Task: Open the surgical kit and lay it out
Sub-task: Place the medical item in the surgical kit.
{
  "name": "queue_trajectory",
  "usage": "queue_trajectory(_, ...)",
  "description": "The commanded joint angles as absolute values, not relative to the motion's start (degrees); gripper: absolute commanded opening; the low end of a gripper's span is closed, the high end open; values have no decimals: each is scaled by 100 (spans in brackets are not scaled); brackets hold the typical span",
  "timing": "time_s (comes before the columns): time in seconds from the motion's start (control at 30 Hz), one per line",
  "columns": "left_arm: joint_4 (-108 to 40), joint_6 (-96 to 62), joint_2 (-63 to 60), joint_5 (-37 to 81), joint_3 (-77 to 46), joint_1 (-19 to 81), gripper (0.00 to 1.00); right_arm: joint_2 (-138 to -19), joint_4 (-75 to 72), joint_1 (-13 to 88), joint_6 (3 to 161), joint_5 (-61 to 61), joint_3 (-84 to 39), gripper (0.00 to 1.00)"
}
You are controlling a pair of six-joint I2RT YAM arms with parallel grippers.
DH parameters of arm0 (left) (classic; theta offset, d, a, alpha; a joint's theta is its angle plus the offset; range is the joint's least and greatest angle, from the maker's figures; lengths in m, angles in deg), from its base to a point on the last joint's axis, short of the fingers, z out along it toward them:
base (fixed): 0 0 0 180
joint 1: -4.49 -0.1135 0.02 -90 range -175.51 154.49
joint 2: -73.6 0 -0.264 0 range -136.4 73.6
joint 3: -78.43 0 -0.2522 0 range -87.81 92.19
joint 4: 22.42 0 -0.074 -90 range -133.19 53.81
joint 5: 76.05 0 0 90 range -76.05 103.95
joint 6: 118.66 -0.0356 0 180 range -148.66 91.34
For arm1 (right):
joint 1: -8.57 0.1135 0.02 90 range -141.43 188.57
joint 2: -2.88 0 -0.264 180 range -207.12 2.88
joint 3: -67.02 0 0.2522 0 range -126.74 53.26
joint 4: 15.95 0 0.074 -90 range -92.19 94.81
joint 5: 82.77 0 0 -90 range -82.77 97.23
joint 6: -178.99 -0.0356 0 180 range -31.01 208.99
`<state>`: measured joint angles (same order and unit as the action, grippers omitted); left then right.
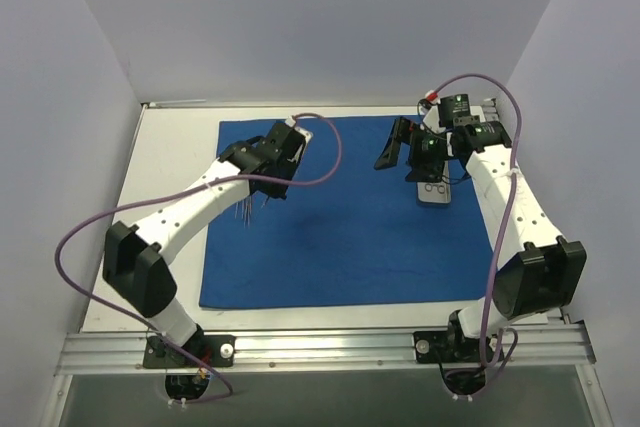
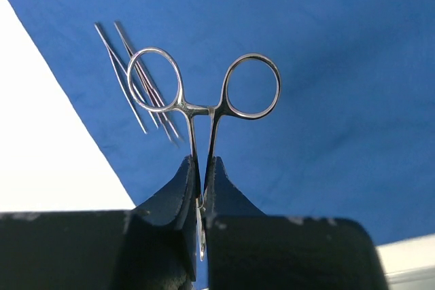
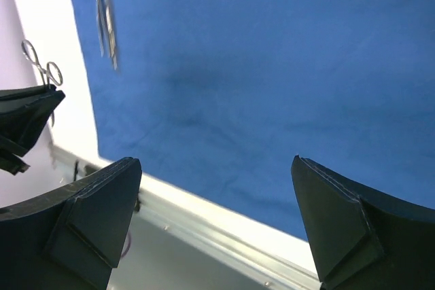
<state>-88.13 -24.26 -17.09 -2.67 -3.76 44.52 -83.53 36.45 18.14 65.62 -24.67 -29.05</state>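
Observation:
The royal-blue cloth [image 1: 350, 227] lies spread flat as a large sheet on the white table. My left gripper [image 2: 202, 168] is shut on the shafts of the silver ring-handled forceps [image 2: 204, 96] and holds them above the cloth's left part, rings pointing away. In the top view this gripper [image 1: 268, 185] is over the cloth's upper left. Thin silver tweezers [image 2: 136, 79] lie on the cloth near its left edge and also show in the right wrist view [image 3: 105, 22]. My right gripper [image 3: 217, 195] is open and empty above the cloth's upper right [image 1: 395, 147].
A small light-grey flat item [image 1: 434, 194] lies on the cloth below the right wrist. Bare white table [image 1: 170, 157] borders the cloth on the left. An aluminium rail [image 1: 330, 347] runs along the near edge. Grey walls close in on three sides.

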Motion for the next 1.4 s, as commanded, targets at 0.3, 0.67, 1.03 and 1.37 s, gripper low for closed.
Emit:
queue_trajectory(0.3, -9051, -81, -3660, -126, 931, 3657, 2, -8439, 4044, 1789, 6816, -1720, -3595, 100)
queue_trajectory(0.67, -8726, 131, -4399, -125, 1054, 3156, 2, -8545, 4317, 1780, 7071, -1632, -3613, 100)
queue_trajectory(1.03, -8725, 166, -4979, 86, 1405, 2883, 2, -8562, 4264, 1789, 7036, -1544, -3648, 100)
queue_trajectory(1.37, -8716, -54, -5181, 7, 1467, 2892, 2, -8562, 4185, 1780, 6957, -1579, -3551, 100)
